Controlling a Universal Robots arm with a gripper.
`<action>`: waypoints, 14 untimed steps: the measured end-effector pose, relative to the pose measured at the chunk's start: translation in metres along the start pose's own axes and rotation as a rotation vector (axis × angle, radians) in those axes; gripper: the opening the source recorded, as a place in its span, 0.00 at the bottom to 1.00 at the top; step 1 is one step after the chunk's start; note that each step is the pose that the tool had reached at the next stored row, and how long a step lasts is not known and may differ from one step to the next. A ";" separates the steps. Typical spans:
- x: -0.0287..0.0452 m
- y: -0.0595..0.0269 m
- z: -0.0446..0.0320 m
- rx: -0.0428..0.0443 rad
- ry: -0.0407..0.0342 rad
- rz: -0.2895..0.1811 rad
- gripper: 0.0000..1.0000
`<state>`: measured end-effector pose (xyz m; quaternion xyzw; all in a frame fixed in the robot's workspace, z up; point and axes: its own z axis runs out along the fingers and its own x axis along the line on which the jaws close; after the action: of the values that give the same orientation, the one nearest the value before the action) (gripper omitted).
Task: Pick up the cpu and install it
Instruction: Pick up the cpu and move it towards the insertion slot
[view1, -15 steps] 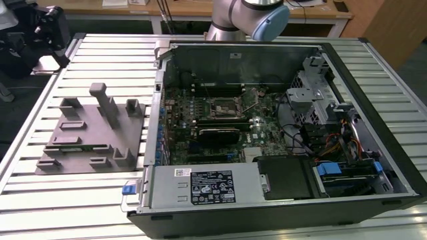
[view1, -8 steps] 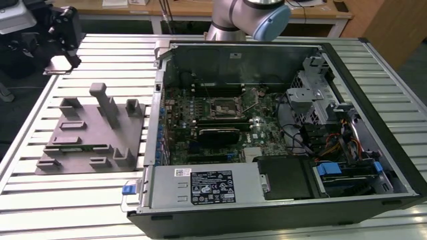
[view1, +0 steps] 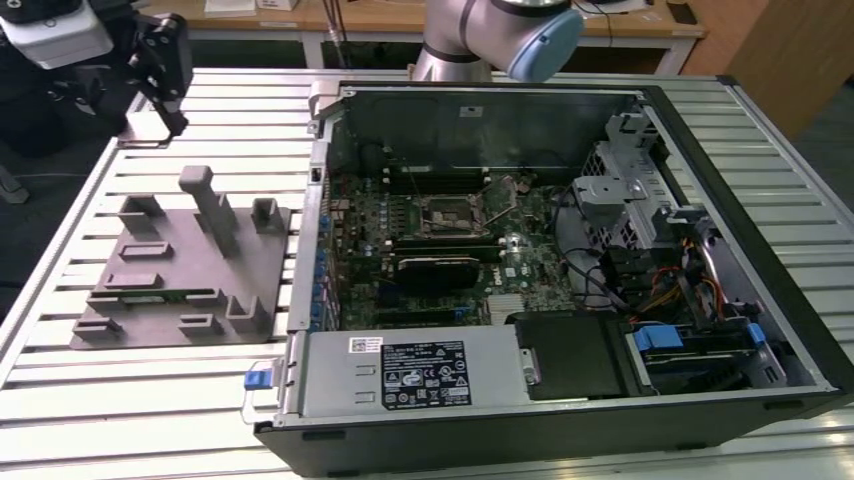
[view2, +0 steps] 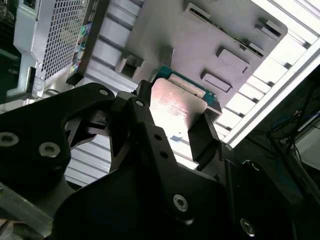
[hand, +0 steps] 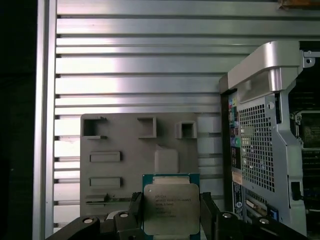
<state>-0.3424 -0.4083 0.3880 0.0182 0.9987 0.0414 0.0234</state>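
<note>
End effector (hand: 171, 216) clamped on the cpu (hand: 171, 200) by its edges, held above bench (hand: 150, 65) just outside the computer case (hand: 260, 125). Pickup looks done; socket (view1: 447, 212) inside case apparently unfilled, install remains.

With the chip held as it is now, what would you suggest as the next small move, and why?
Probably carry it across toward the open computer case, at about this height. The hand is shut on the cpu, held clear of the gray fixture tray and outside the case, while the socket sits inside on the board.
</note>
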 end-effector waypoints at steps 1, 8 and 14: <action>-0.0029 0.0001 0.0001 0.0001 0.0001 0.000 0.54; -0.0220 0.0008 0.0010 0.0001 0.0001 0.000 0.54; -0.0395 0.0013 0.0019 0.0000 0.0000 0.000 0.54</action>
<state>-0.3029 -0.4083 0.3880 0.0182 0.9987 0.0414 0.0234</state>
